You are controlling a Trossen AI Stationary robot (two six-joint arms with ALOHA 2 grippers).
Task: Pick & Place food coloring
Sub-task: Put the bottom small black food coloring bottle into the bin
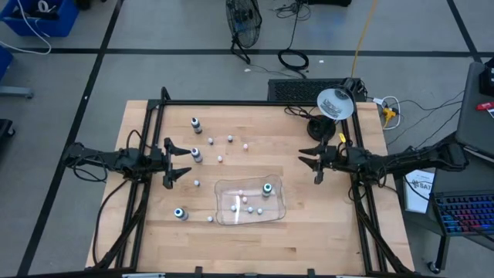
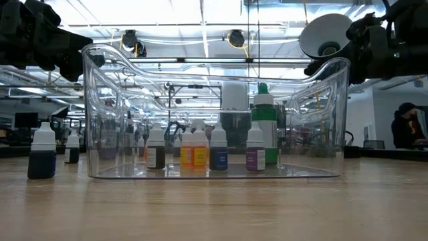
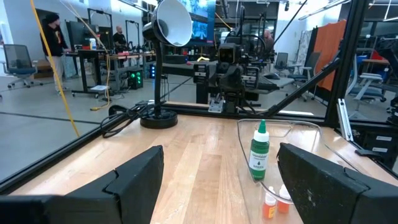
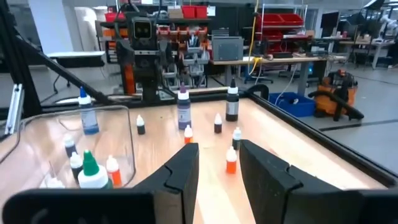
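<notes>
We see the left gripper point(image 1: 176, 160) at nine o'clock, fingers spread, holding nothing; the right gripper point(image 1: 315, 161) at three o'clock, likewise parted and bare; the food coloring point(image 1: 266, 189) stands partly inside the clear tray point(image 1: 224, 217) at six o'clock, perhaps six bottles, the rest scattered toward eleven.

I am working in a robotics lab or industrial workshop. The wooden tabletop point(image 1: 309, 224) sits inside a black metal frame point(image 1: 255, 103) on a grey taped floor, with loose cables point(image 1: 293, 58) and a fan point(image 1: 242, 19) beyond its far edge. Around it I see red parts bins point(image 4: 283, 25), workbenches point(image 3: 102, 59), a shop vacuum point(image 4: 333, 90), office chairs point(image 3: 13, 62) and a keyboard point(image 1: 467, 216).
</notes>
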